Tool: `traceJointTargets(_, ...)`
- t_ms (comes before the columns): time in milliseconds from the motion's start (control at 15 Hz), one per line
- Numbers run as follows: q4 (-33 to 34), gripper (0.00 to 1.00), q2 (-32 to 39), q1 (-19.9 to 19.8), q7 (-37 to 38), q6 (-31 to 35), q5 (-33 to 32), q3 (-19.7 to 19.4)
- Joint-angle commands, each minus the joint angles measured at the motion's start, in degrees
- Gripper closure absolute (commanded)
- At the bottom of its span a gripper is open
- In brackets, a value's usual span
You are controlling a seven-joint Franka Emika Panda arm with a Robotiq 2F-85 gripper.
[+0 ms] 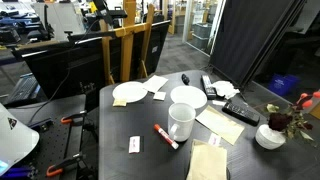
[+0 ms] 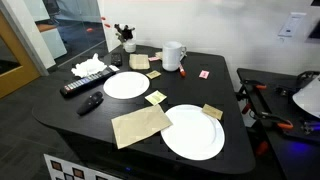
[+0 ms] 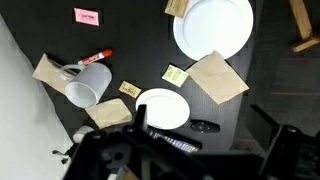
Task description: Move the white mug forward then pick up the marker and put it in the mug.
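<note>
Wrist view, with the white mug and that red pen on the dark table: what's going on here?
Nothing is being handled yet. The robot's gripper hangs well above the black table, looking open and empty. The white mug stands upright near a table edge, and the red marker lies on the table right beside it, not inside it. White plates and paper napkins lie nearby.

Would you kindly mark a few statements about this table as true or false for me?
1. The marker lies on the table beside the white mug. True.
2. The white mug lies tipped on its side. False: it stands upright.
3. A small card lies on the table not far from the mug. True.
4. The remote rests on a white plate. False: it lies on the table next to that plate.
</note>
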Motion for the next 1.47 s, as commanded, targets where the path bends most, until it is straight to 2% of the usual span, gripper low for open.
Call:
traceJointTargets(0, 0.13, 0.00, 0.30, 1.20, 0.60, -0.20, -0.80, -1.06)
traceJointTargets(333, 0.13, 0.00, 0.30, 1.20, 0.60, -0.19, -0.80, -1.06)
traceJointTargets(667, 0.18, 0.00, 0.07, 0.17, -2.45, 1.76, -5.86, -2.90)
traceJointTargets(933, 0.74, 0.00, 1.18, -0.13, -8.33, 3.82, -8.49, -7.61)
traceJointTargets(1400, 2.06, 0.00, 5.79, -0.14, -24.35, 7.58, -6.22, -18.54)
